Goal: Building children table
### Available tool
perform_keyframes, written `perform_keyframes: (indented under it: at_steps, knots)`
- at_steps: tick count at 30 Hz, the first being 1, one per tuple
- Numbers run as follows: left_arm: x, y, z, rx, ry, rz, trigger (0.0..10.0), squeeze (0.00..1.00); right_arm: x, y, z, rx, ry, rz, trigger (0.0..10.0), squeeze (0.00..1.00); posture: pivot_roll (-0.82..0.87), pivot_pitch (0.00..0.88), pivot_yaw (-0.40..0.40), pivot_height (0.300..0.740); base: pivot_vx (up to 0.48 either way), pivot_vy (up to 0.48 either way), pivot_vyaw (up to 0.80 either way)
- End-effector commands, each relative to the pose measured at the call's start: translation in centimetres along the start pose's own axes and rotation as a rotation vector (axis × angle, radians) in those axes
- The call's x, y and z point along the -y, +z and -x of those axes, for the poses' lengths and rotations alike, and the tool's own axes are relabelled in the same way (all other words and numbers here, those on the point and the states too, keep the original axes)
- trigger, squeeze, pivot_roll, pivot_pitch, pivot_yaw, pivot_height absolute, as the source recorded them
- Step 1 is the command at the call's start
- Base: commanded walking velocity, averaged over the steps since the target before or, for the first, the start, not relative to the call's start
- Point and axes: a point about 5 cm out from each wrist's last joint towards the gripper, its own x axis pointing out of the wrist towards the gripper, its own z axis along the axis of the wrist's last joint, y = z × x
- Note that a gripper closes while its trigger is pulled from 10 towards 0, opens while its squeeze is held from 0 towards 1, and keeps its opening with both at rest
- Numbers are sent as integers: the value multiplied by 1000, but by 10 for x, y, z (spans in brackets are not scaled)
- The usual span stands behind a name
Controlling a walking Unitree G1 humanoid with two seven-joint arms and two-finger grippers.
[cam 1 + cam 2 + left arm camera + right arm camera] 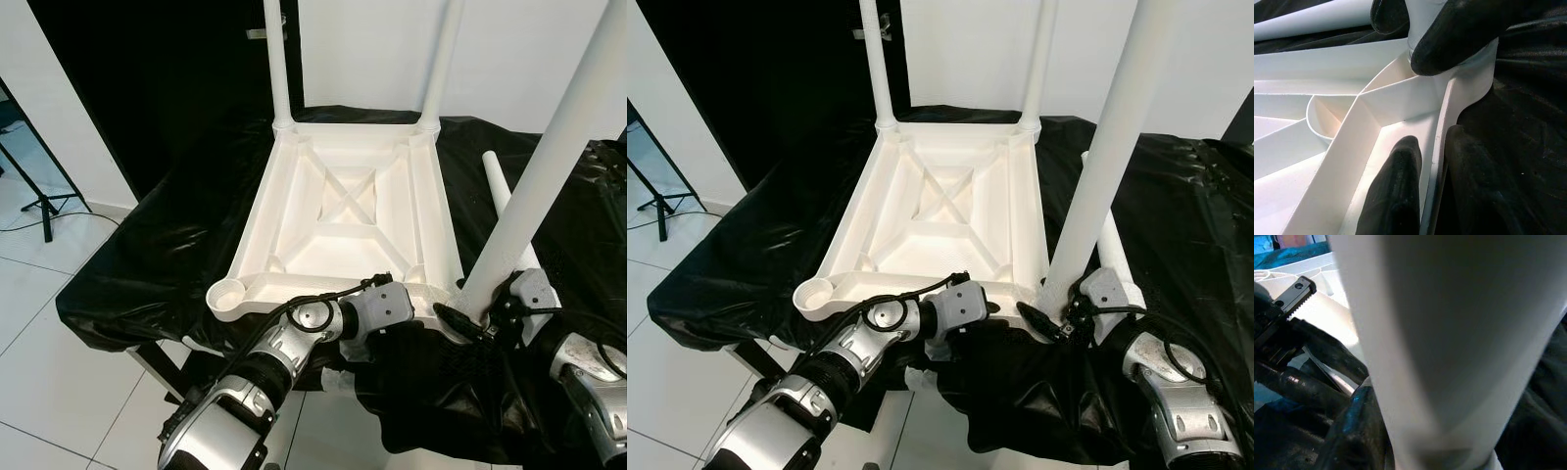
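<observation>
Black plastic sheet [147,264] covers the whole work surface — glossy, wrinkled, hangs over the near edge in loose folds. Below it on the near left, a dark support leg [157,372] runs diagonally to the floor. Floor [59,392] is pale square tile with thin grout lines. Far left: black tripod stand [44,201], legs splayed on the tile, a thin cable trailing beside it. Behind the surface — a black backdrop [167,78] on the left, plain white wall [519,59] on the right. White wall panel [49,88] borders the backdrop's left edge.
</observation>
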Motion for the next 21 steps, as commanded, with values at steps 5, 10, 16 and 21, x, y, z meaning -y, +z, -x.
perform_keyframes:
  at_steps: [5,10,16,21]
  knots:
    - [25,-46,9,-195,-37,94,10000,0,-48,-14,-29,39,-47,-128,0,0,206,0,13,740,0,0,0]
    - [23,-48,14,-199,-33,91,10000,0,-59,-20,-37,88,-259,-221,0,0,243,0,12,740,0,0,0]
    - [23,-49,16,-202,-23,97,10000,0,-38,-34,-27,85,-673,-322,0,0,247,0,3,740,0,0,0]
    - [26,-50,15,-200,-25,102,10000,0,-30,-25,-27,115,-728,-294,10000,0,239,0,1,740,0,0,0]
